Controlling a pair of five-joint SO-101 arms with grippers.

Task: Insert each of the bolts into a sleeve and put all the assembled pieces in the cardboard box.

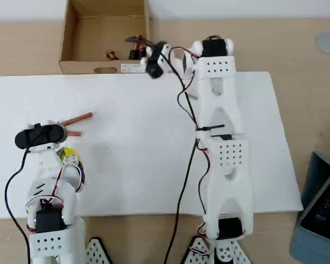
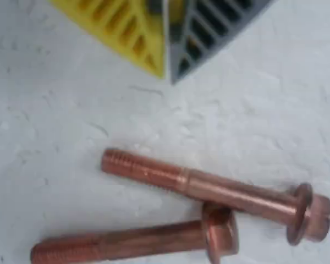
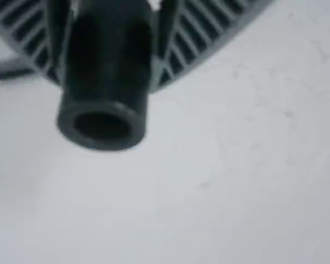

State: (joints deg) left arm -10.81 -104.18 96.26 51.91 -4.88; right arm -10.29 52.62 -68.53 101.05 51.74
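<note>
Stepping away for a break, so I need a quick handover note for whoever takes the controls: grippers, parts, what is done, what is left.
Left gripper: shut, empty, above two bolts lying loose on the white mat.
Right gripper: shut on a black sleeve, over the mat's edge by the cardboard box.
Done: some copper-and-black pieces lie in the box; count unclear.
Left: sleeve both bolts, then box them.

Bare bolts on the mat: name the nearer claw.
Left. The left claw sits just beside the bolts; the right claw, gripping a sleeve, is far off by the cardboard box.
</note>
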